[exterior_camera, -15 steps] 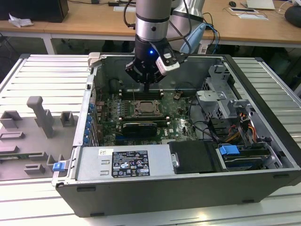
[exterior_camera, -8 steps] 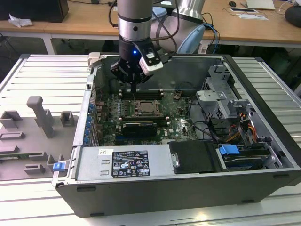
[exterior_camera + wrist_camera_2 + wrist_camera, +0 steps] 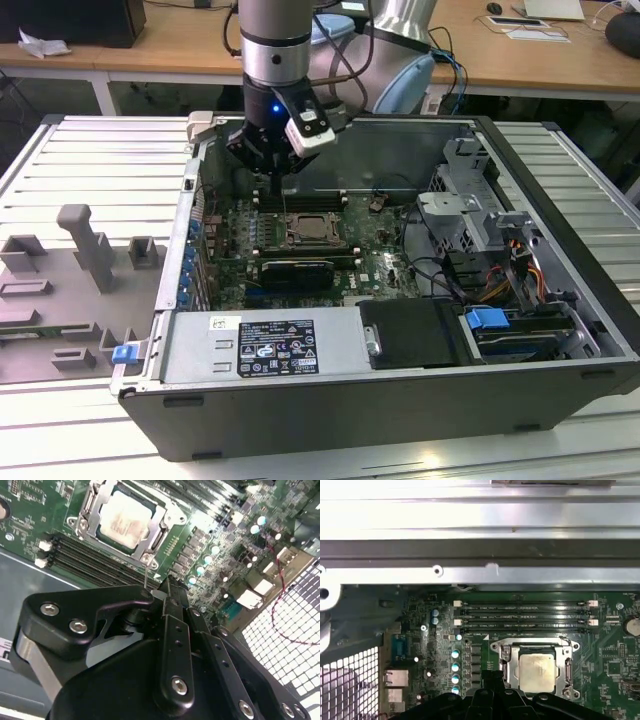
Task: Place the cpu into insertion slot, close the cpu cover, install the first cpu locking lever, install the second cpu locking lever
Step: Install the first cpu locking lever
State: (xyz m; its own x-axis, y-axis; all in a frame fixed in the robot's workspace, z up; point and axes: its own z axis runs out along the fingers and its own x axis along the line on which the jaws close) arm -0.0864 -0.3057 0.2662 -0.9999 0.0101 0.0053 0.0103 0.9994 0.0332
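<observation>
The silvery square cpu [image 3: 536, 668] lies flat in the insertion slot [image 3: 288, 238], mid-frame in the exterior view. The metal cpu cover [image 3: 159, 530] lies down around it.

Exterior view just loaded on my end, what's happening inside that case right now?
The arm's end effector hangs inside the open computer case, low over the motherboard near the memory slots. The cpu already sits in the insertion slot, with the cpu cover lying flat around it. In the second wrist view a thin metal lever stands up from the socket's corner to the end effector's tip; whether it is gripped cannot be told.
</observation>
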